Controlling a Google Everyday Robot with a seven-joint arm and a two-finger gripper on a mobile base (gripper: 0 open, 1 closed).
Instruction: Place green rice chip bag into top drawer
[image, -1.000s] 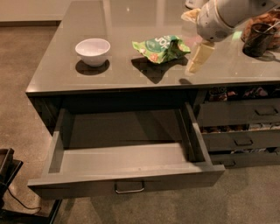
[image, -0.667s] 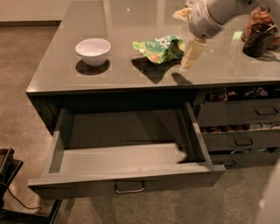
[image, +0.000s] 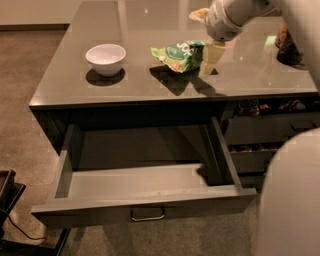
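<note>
1. Lying on the grey tabletop (image: 75, 85), the green rice chip bag (image: 179, 55) shows white lettering across a darker green round patch. The letters are too blurred to read. Orange chip pictures sit at its lower corner.
2. Just at the bag's 3 o'clock edge, the gripper (image: 210, 57) hangs low over the tabletop on a pale arm (image: 235, 17) that reaches in from 1 o'clock. It is open, but I cannot tell whether it touches the bag.
3. A white bowl (image: 105, 57) stands well apart at the bag's 9 o'clock.
4. The top drawer (image: 150, 182) is pulled out at 6 o'clock of the tabletop, with its curved metal handle (image: 147, 216) on the dark front.
5. Narrower dark drawers (image: 265, 131) sit at 3 o'clock of it.
6. Compared with a second ago, the gripper has shifted toward 9 o'clock, closing most of the gap to the bag. Bag and bowl have not moved.
7. A large pale blurred part of the robot (image: 292, 200) now fills the 5 o'clock corner, where only a sliver showed before.
</note>
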